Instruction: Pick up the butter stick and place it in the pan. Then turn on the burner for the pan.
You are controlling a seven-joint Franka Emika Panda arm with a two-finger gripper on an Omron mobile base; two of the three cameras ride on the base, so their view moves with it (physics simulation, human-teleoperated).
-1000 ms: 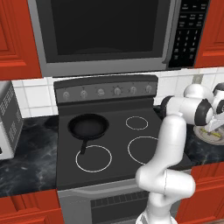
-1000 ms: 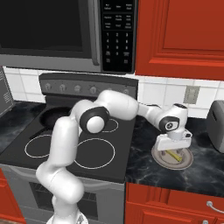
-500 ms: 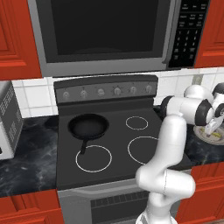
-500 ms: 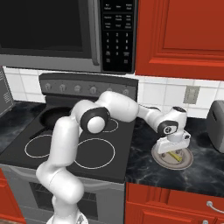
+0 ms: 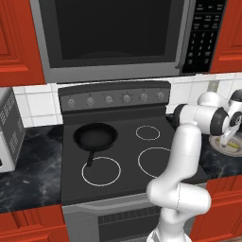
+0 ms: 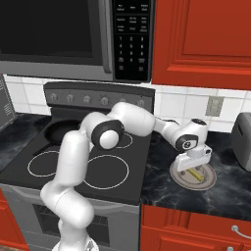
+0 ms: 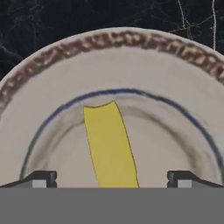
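Observation:
The butter stick is a pale-yellow bar lying on a round plate with a brown rim and a blue ring. My gripper hangs just above the plate, open, with one fingertip on each side of the bar and nothing held. From the right base view the gripper stands over the plate on the dark counter right of the stove, and the butter stick shows beneath it. The black pan sits on the rear left burner, handle pointing forward. The pan is partly hidden by my arm.
A row of burner knobs runs along the stove's back panel under the microwave. A grey toaster stands on the counter right of the plate. A white appliance sits on the left counter. Three burners are bare.
The gripper has come down a little toward the plate and the butter stick, staying open. The pan and the butter have not moved.

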